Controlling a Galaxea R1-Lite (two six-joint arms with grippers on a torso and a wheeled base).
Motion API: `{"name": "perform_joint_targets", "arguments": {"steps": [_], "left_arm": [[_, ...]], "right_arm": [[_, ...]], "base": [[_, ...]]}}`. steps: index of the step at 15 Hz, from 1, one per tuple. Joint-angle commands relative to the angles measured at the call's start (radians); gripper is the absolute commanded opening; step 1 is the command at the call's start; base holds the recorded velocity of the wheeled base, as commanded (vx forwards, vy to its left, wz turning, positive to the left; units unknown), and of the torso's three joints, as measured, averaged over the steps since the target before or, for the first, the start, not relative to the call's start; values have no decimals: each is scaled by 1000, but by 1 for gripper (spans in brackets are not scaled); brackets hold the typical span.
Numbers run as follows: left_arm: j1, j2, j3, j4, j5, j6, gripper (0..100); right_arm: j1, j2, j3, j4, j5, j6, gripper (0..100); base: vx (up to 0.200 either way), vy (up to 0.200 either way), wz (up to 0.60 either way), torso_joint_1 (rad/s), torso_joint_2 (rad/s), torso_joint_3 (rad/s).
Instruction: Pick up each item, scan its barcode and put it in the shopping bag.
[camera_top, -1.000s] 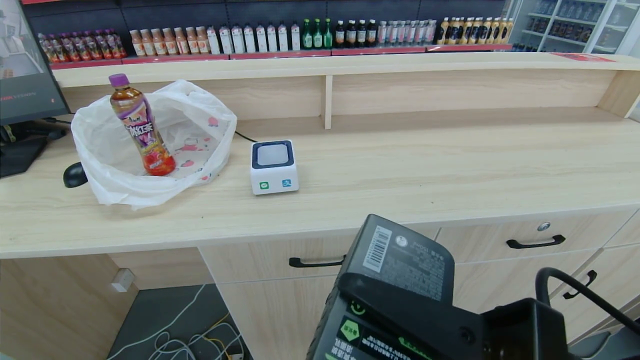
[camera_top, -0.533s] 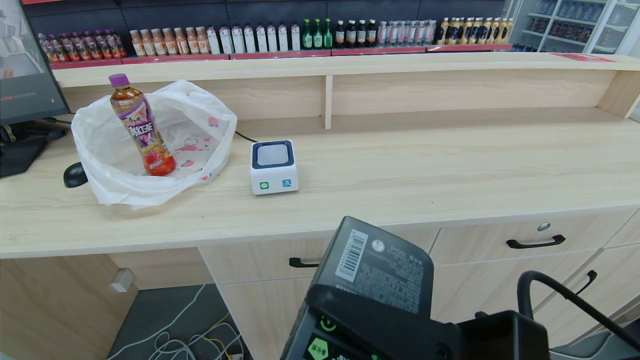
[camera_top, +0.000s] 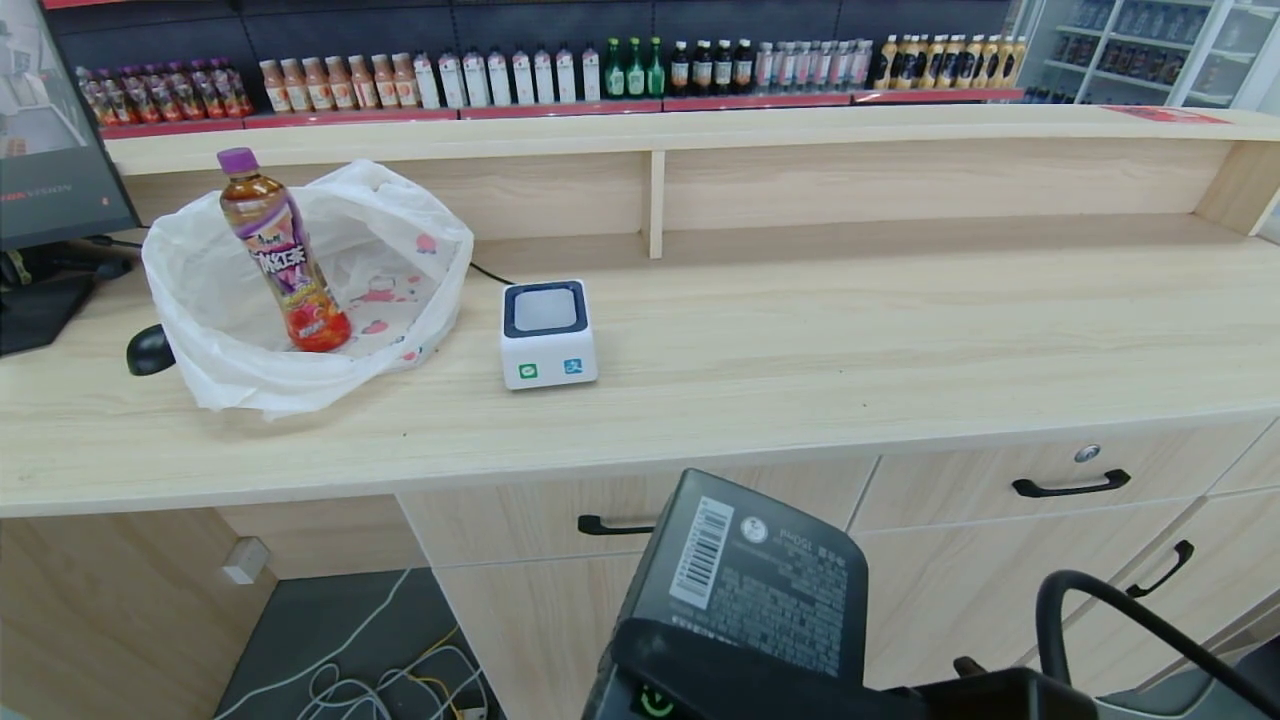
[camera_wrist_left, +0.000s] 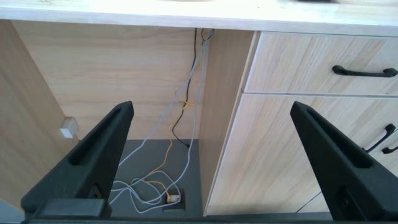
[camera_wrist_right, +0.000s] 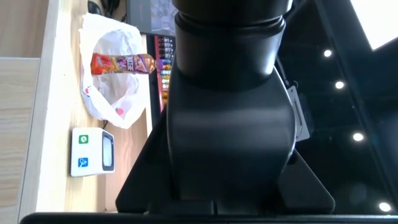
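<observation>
Holding black pack (camera_top: 760, 580) below counter (camera_top: 900, 428) edge, right jaws clamped on it; left jaws apart, facing drawers (camera_wrist_left: 311, 62).

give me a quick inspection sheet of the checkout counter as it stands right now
surface: wooden counter, nothing spilled
job's things: bottle standing tilted inside the open shopping bag; scanner beside the bag, apart from it
clutter: black mouse beside the bag
grippers: left gripper open, empty, facing the cabinet below the counter; right one closed on a black pack
cables: loose cables under the counter; one cable behind the scanner
surroundings: monitor at the left; shelves of bottles behind
</observation>
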Motion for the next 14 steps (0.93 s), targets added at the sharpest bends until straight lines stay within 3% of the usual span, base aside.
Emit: {"name": "perform_joint_targets", "arguments": {"steps": [1,6,9,11,14], "left_arm": [[0,0,0,0,0,0,100],[0,0,0,0,0,0,100],[-2,0,0,0,0,0,100],[0,0,0,0,0,0,100],[0,0,0,0,0,0,100]], "right_arm": [[0,-12,9,-1,0,-1,0],[0,-57,43,-1,0,6,0],[-41,-164,98,-1,-8,110,0],[-106,-250,141,-1,-8,228,0],[-300,-406,248,-1,-9,599,0]], "base": [[0,0,0,0,0,0],[0,0,0,0,0,0],[0,0,0,0,0,0],[0,0,0,0,0,0],[0,0,0,0,0,0]]}}
